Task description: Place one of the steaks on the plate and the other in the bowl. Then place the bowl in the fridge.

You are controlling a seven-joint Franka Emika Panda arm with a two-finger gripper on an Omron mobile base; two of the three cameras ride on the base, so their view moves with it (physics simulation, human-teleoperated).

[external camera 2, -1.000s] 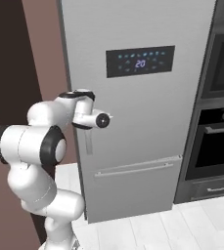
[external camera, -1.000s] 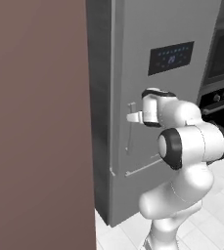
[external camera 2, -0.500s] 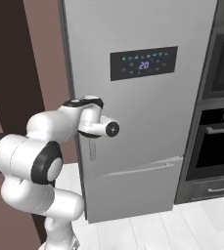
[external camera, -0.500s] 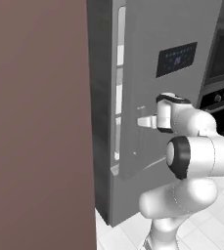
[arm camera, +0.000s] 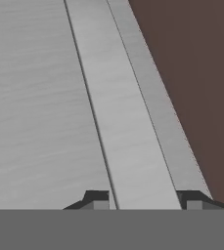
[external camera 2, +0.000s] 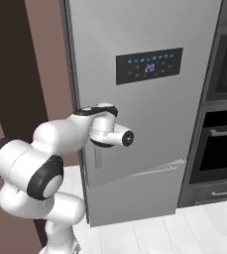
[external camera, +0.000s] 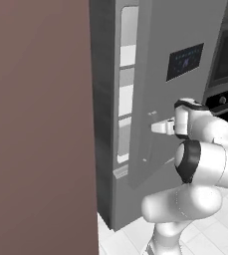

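The tall grey fridge (external camera: 185,30) stands in front of me with its door ajar. White inner shelves (external camera: 127,99) show through the gap at the door's left edge. My gripper (external camera: 154,127) is shut on the door's vertical handle (external camera 2: 97,159). In the hand view the grey handle bar (arm camera: 128,146) runs straight between the two fingertips of the gripper (arm camera: 143,201). The dark display panel (external camera 2: 149,65) is on the door above my hand. The steaks, the plate and the bowl are out of view.
A dark wall oven (external camera 2: 224,124) stands right beside the fridge. A brown wall panel (external camera: 36,124) rises close on the left. White floor tiles (external camera 2: 184,233) lie below the fridge.
The fridge door has swung outward with my hand on its handle. The gap at its left edge has widened and now shows the inner shelves.
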